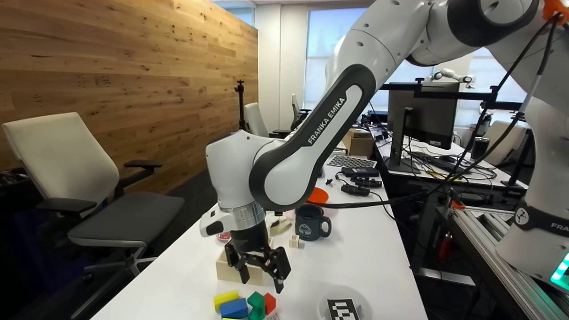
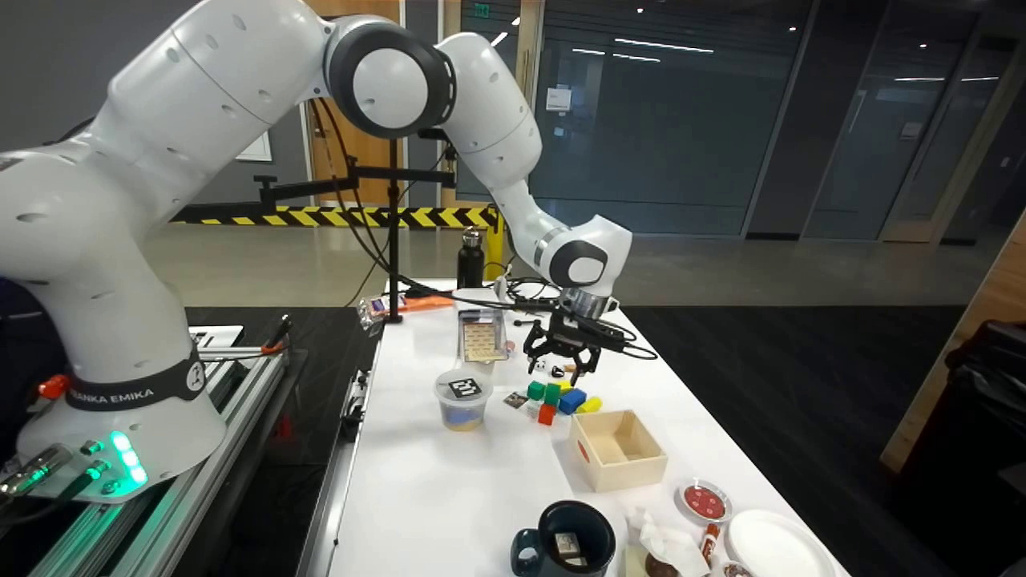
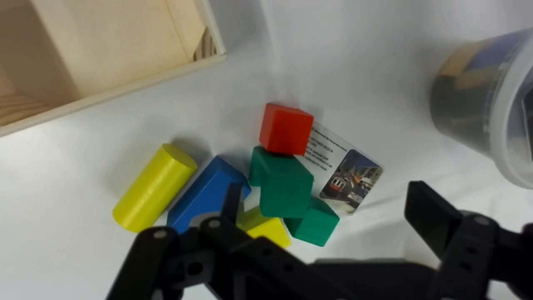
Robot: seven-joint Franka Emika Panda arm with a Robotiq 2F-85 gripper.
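Note:
My gripper [image 3: 327,196] stands open above the table, nothing between its fingers, pointing down over a cluster of coloured blocks. In the wrist view a red cube [image 3: 287,130] touches or nearly touches a green block [image 3: 286,189], which seems raised over a lower green cube [image 3: 318,225]. A blue block [image 3: 204,193] and a yellow block [image 3: 270,231] lie partly behind one finger. Left of them rests a yellow cylinder [image 3: 154,187]. Under the blocks' edge is a printed card [image 3: 352,181]. In both exterior views the gripper [image 1: 262,284] [image 2: 553,375] hangs clear of the blocks.
An open wooden box [image 2: 629,474] stands beside the blocks. A lidded clear tub [image 2: 462,413] is on their other side. Farther along are a dark mug [image 1: 309,222], a red-filled dish [image 2: 705,502] and a white plate [image 2: 777,545]. A black bottle [image 2: 470,260] stands at the table's end.

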